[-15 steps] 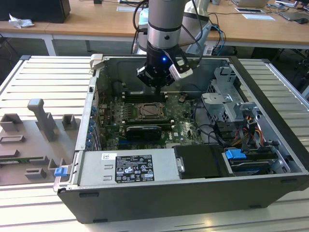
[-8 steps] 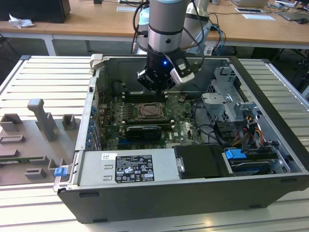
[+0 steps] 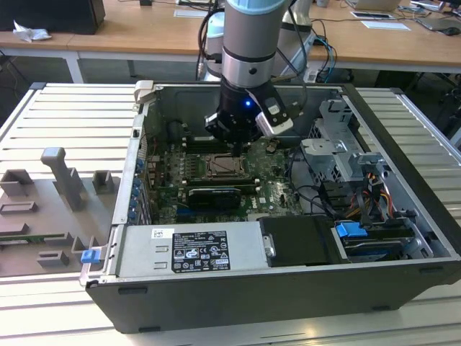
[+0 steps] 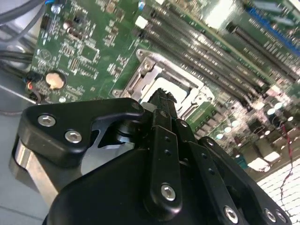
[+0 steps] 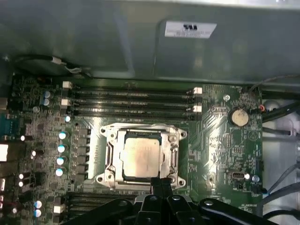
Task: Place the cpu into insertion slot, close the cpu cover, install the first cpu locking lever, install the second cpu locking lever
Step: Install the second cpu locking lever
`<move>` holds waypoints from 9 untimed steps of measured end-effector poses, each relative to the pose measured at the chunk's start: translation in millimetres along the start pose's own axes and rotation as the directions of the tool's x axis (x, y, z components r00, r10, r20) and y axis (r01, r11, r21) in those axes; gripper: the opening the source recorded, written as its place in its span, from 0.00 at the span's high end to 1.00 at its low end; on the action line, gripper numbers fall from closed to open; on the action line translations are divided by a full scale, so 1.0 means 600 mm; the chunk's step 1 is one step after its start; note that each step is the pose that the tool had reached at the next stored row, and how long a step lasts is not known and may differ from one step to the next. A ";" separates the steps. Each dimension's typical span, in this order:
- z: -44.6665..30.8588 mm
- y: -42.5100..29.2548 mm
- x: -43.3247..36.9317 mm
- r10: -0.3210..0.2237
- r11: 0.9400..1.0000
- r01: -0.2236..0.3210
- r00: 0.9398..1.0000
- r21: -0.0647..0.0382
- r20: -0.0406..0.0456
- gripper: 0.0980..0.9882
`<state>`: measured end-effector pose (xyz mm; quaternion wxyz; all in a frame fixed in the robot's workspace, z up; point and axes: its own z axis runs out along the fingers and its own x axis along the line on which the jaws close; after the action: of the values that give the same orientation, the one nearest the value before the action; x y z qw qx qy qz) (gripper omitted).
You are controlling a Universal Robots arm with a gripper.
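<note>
Exterior view. An open computer case [image 3: 288, 216] lies on a slatted table [image 3: 65, 115], its green circuit board [image 3: 166, 180] facing up. The arm [image 3: 248, 43] descends vertically into the case, and the gripper [image 3: 241, 144] hangs just above the insertion slot [image 3: 225, 167] near the middle of the board. A black graphics card [image 3: 215, 196] lies on the near side of the slot; a coin battery is lost in the shadows here.

First wrist view. Looking straight down on the board, the cpu [image 5: 142, 157] sits flat inside the insertion slot [image 5: 110, 159], its pale metal top exposed. The cpu cover [image 5: 143, 132] frames the chip, lying down around it. Long memory slots [image 5: 131, 101] run parallel beyond the slot, and the coin battery [image 5: 238, 116] sits to one side of them. The gripper [image 5: 161, 183] reaches to the slot's near edge, its fingertips [image 5: 157, 185] pressed together with no gap and nothing between them.

Second wrist view. From close behind the black linkage, the gripper [image 4: 161, 96] points down at the slot's metal frame [image 4: 140, 77]. The fingers [image 4: 164, 117] meet in a single narrow blade, the tip just over the pale chip [image 4: 180, 91]. The battery [image 4: 54, 79] lies well apart from the slot.
</note>
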<state>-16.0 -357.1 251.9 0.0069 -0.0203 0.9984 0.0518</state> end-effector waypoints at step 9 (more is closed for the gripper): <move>0.007 -0.017 0.001 0.000 1.000 0.000 1.000 -0.001 -0.011 0.99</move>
<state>-16.1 -367.0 246.4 0.0016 -0.0204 0.9984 0.0521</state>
